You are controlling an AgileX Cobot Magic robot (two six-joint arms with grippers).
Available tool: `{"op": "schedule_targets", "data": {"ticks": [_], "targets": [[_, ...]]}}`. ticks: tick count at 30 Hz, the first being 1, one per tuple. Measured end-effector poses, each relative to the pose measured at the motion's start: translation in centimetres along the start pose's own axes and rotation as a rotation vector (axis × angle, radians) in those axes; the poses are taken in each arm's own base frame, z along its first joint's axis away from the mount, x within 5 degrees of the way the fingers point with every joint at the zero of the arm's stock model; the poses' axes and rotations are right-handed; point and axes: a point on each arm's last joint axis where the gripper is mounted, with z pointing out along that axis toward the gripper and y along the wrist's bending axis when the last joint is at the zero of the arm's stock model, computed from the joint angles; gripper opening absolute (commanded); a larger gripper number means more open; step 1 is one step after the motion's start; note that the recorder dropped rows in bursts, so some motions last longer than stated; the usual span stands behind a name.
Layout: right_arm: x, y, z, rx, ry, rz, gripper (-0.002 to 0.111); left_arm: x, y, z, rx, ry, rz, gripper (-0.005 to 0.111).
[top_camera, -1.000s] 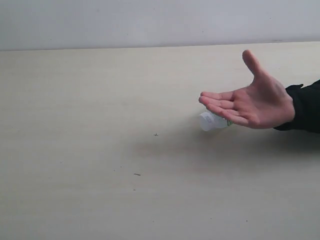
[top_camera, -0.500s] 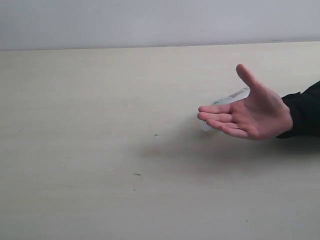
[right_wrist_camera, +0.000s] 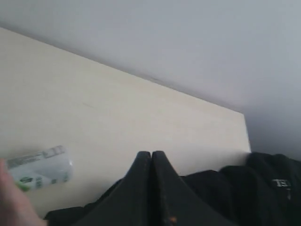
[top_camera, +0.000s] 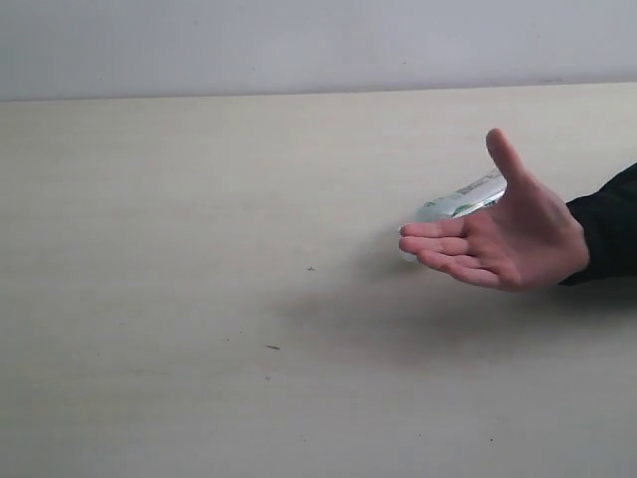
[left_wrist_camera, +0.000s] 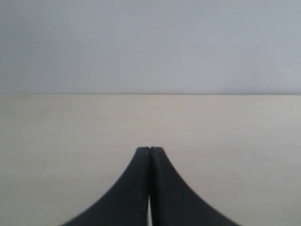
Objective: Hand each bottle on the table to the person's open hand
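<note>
A clear bottle with a green label [top_camera: 460, 199] lies on its side on the pale table [top_camera: 199, 249], just behind the person's open hand [top_camera: 503, 244], which hides its lower part. The hand is palm up with a black sleeve cuff [top_camera: 607, 224], low over the table at the right. In the right wrist view the bottle [right_wrist_camera: 40, 168] shows beside the blurred hand [right_wrist_camera: 9, 200]. My right gripper [right_wrist_camera: 151, 153] is shut and empty, above the black sleeve [right_wrist_camera: 263, 188]. My left gripper [left_wrist_camera: 150, 149] is shut and empty over bare table [left_wrist_camera: 70, 132]. Neither gripper shows in the exterior view.
A plain grey wall [top_camera: 299, 45] runs along the table's far edge. A few tiny dark specks [top_camera: 273, 347] mark the tabletop. The table's corner [right_wrist_camera: 244, 136] shows in the right wrist view.
The hand has sunk lower and shifted slightly right. The bottle, earlier showing below the fingers, now shows above them, behind the palm.
</note>
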Motion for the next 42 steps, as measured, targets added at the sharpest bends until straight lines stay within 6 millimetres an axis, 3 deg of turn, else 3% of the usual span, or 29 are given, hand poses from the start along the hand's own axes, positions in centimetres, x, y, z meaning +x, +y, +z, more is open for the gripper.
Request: {"op": "schedule_targets", "data": {"ticks": [3,7,11,16,20,24,26,29,32,35,38,42], "targets": [[-3.4,0.0,2.4,0.04,0.112,-0.002,0.0,0.0,0.0,0.0,0.0,0.0,0.0,0.0],[-6.2,1.4,6.3,-0.015,0.247,0.083,0.0,0.0,0.0,0.0,0.0,0.0,0.0,0.0],[-6.7,3.7,10.9,-0.115,0.374,0.169,0.001,0.0,0.0,0.0,0.0,0.0,0.0,0.0],[-6.2,5.7,15.7,-0.135,0.444,0.362,0.017,0.0,0.0,0.0,0.0,0.0,0.0,0.0],[-5.9,6.6,17.3,-0.146,0.459,0.428,0.018,0.0,0.0,0.0,0.0,0.0,0.0,0.0],[-5.8,6.8,17.5,-0.161,0.462,0.385,0.018,0.0,0.0,0.0,0.0,0.0,0.0,0.0],[-5.8,6.8,17.5,-0.171,0.464,0.372,0.03,0.0,0.0,0.0,0.0,0.0,0.0,0.0],[-5.7,6.9,17.4,-0.169,0.471,0.39,0.059,0.0,0.0,0.0,0.0,0.0,0.0,0.0],[-5.0,7.5,18.5,-0.153,0.517,0.458,0.076,0.0,0.0,0.0,0.0,0.0,0.0,0.0],[-2.6,9.7,21.3,-0.101,0.616,0.573,0.085,0.0,0.0,0.0,0.0,0.0,0.0,0.0],[-1.6,10.9,22.5,-0.057,0.658,0.666,0.092,0.0,0.0,0.0,0.0,0.0,0.0,0.0],[-0.9,12.1,23.3,-0.007,0.692,0.789,0.092,0.0,0.0,0.0,0.0,0.0,0.0,0.0]]}}
